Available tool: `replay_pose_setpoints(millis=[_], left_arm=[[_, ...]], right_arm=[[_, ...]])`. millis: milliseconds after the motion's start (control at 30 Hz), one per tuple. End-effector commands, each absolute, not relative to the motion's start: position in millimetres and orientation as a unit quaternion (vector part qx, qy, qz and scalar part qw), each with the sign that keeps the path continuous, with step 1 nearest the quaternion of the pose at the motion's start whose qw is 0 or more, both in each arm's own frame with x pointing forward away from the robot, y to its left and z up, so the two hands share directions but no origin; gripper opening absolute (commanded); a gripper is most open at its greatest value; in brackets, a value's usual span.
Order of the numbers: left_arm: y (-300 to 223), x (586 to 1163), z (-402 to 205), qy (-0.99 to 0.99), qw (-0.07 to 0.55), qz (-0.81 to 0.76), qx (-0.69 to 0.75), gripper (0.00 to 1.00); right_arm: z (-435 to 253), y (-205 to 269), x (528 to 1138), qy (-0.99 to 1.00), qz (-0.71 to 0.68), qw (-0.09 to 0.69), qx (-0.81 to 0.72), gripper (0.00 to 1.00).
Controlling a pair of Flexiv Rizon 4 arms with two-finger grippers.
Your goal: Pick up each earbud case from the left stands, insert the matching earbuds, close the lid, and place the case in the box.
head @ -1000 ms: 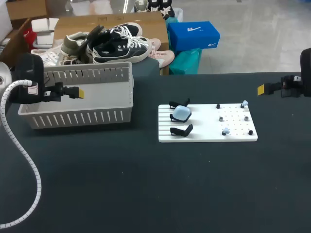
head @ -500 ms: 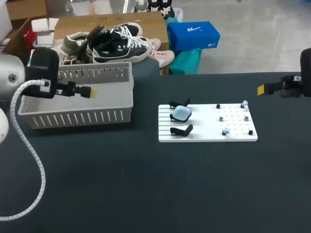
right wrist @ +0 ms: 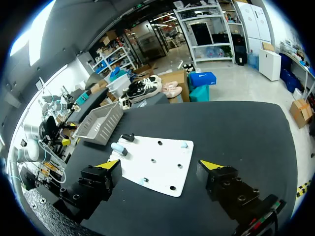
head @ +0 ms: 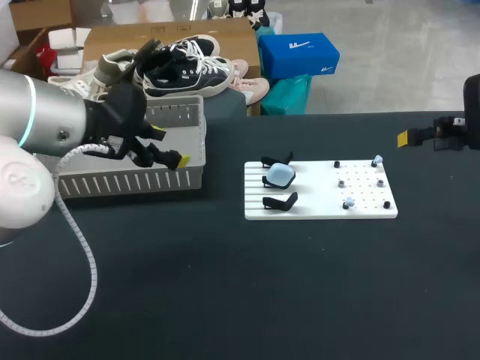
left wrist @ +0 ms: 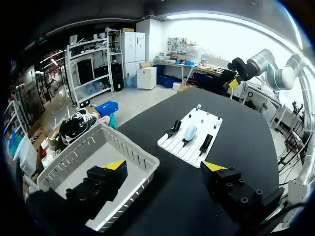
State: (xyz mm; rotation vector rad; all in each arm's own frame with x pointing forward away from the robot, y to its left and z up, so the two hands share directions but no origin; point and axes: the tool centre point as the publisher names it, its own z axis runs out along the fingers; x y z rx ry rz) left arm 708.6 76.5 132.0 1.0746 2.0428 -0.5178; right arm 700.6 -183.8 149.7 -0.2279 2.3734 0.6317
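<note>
A white board (head: 320, 191) lies right of the table's middle. Its left side carries three black stands; the middle one holds a light blue earbud case (head: 280, 175), lid shut. Two light blue earbuds (head: 377, 160) (head: 348, 203) sit on pegs on the board's right side. My left gripper (head: 174, 154) hangs open over the near right corner of the grey basket (head: 127, 180); in its wrist view the left gripper (left wrist: 165, 165) is empty, with the case (left wrist: 188, 132) ahead. My right gripper (head: 405, 138) hovers open at the far right. The right gripper (right wrist: 160, 164) holds nothing, above the bare tabletop.
The slatted grey basket (left wrist: 142, 157) stands at the table's back left with nothing in it. Black tabletop stretches between basket and board and along the whole near side. Two small black pegs and several metal nuts dot the board's right half.
My left arm has swung rightward and toward the near side, from the basket's left end to over its right corner. The right arm, case and earbuds have stayed put.
</note>
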Motion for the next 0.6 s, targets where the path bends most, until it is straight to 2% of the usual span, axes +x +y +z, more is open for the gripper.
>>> replay_pose_setpoints(millis=[33,167,600], left_arm=[[60,724,117,0.776,0.370,-0.216,0.463,1.00],[46,730,107,0.766,0.352,-0.212,0.495,1.00],[10,742,90,0.713,0.347,-0.236,0.562,1.00]], right_arm=[[150,-184,701,0.908,0.243,0.331,-0.088,1.00],[150,-184,701,0.908,0.243,0.331,-0.088,1.00],[150,-184,701,0.908,0.243,0.331,-0.088,1.00]])
